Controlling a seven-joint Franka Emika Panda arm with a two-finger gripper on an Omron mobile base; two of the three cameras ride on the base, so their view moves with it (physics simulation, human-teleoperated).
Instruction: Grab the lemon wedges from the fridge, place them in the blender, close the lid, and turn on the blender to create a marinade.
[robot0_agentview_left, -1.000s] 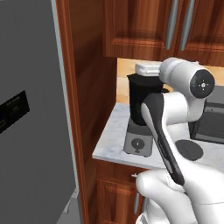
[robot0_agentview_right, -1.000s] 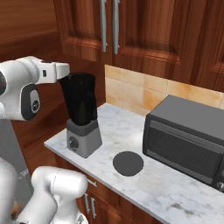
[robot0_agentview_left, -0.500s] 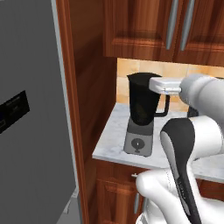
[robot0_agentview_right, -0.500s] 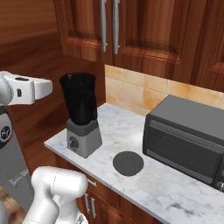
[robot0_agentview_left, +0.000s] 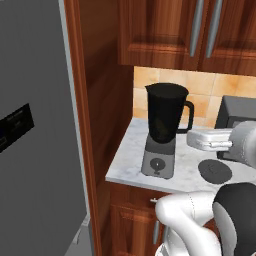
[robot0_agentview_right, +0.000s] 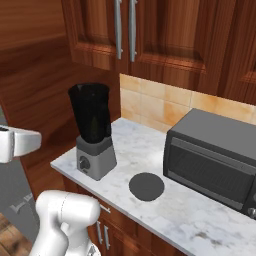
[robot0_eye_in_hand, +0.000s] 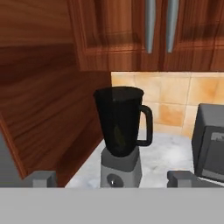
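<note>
The blender (robot0_agentview_left: 164, 132) stands on the marble table (robot0_agentview_right: 210, 220) near its left end, close to the wooden side panel, jar open at the top. Its lid (robot0_agentview_right: 146, 186) lies flat on the table just right of the base and in front of the toaster oven (robot0_agentview_right: 215, 160). The fridge (robot0_agentview_left: 37, 150) rises at the far left with its door shut.

The lid looks like a light, stiff disc, probably smooth; the raised centre would likely give the better hold, since the flat rim sits low against the table. The jar is tall on a narrow base, so a sideways push at the top could tip it. Lemon wedges would be small, soft and wet, needing a gentle pinch across the rind.

The end effector (robot0_eye_in_hand: 116, 178) is spread wide and carries nothing, hanging in front of the blender.

The left base view shows the fridge door and its black panel (robot0_agentview_left: 15, 126). The right base view gives the lid and the oven front plainly. The hand view looks straight at the jar's handle and shows a faint yellowish shape inside the dark jar; whether that is fruit or a reflection cannot be told.
</note>
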